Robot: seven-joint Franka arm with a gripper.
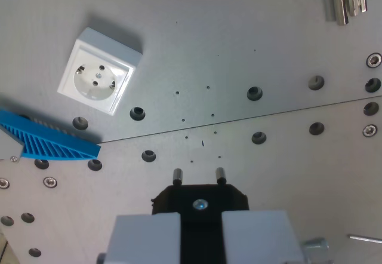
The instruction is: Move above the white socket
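- The gripper [200, 231] is clenched on a black two-pin plug [200, 201], pins pointing outward, ready for insertion.
- The square white plastic socket [99, 71] lies far left on the grey metal plate [250, 31].

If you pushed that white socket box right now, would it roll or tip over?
Probably neither. The white socket is a squat, square box lying flat on the metal plate, so it would more likely slide than roll or tip. It looks like hard plastic, so likely stiff and fairly light. If it is screwed down, which cannot be told here, it would not budge.
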